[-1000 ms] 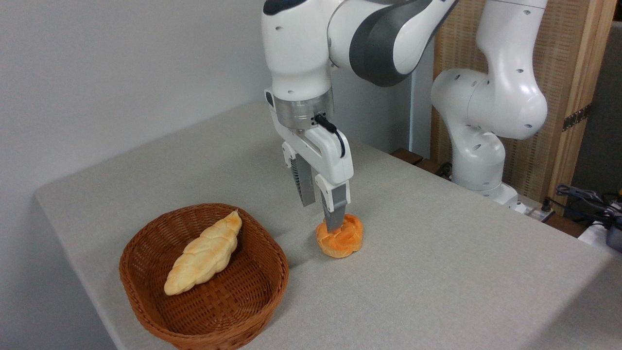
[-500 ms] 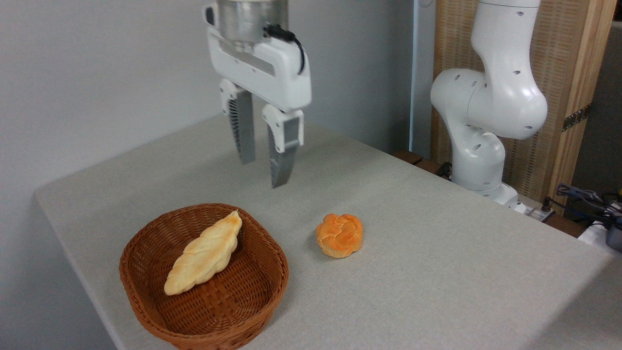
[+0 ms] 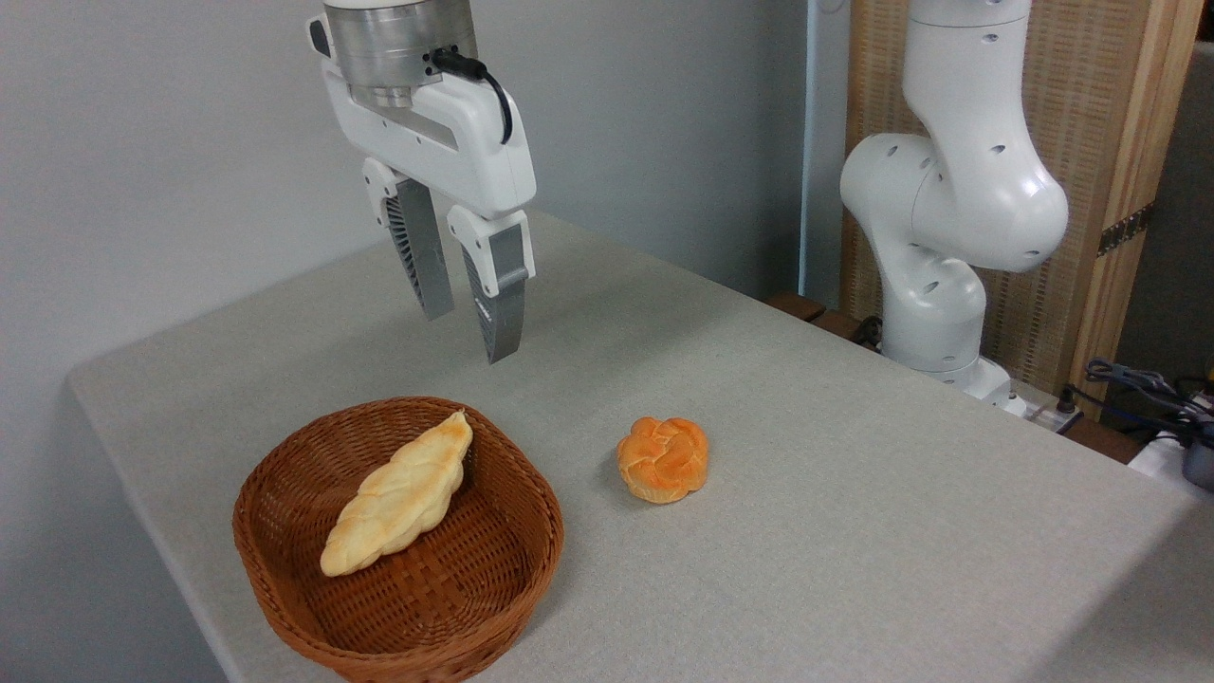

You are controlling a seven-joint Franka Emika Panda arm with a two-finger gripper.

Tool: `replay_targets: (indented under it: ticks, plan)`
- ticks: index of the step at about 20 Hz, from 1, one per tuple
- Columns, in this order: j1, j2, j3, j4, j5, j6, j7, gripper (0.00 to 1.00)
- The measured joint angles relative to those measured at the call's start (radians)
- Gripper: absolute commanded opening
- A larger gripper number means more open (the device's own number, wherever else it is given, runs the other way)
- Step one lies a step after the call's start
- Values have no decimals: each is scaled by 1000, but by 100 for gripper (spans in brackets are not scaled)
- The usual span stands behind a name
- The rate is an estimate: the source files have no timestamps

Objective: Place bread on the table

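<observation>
Bread: the round orange knotted bun [image 3: 663, 458] sits upright on the table [image 3: 854, 531], just right of the basket and not touching it. From here I read the task as done.
Table: grey-beige cloth surface, bare all around the bun, so nothing crowds it.
Basket: the brown wicker basket [image 3: 285, 569] stands near the front left edge, holding only the longer pale braided loaf [image 3: 398, 495], which lies slantwise inside it.
Gripper: my gripper [image 3: 468, 332] hangs high above the table, over the far rim of the basket and well apart from the bun. Its fingers are spread with a clear gap between them, and they hold nothing.
Arm: the white base column [image 3: 939, 237] stands at the back right corner, away from everything on the cloth.
Risk, basket: if I bring the arm down from here without shifting it, the fingers would meet the basket rim or the loaf, and could tip the basket.
Risk, bun: a low sweep to the right could knock it rolling toward the table's front edge.
Risk, mix-up: a second grasp might take the loaf.
</observation>
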Motion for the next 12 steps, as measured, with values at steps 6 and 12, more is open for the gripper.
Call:
replay_targets:
  ticks: [6, 12]
  plan:
    - [2, 35, 3, 72, 0, -70, 4, 100]
    - [2, 42, 4, 73, 0, -72, 30, 100]
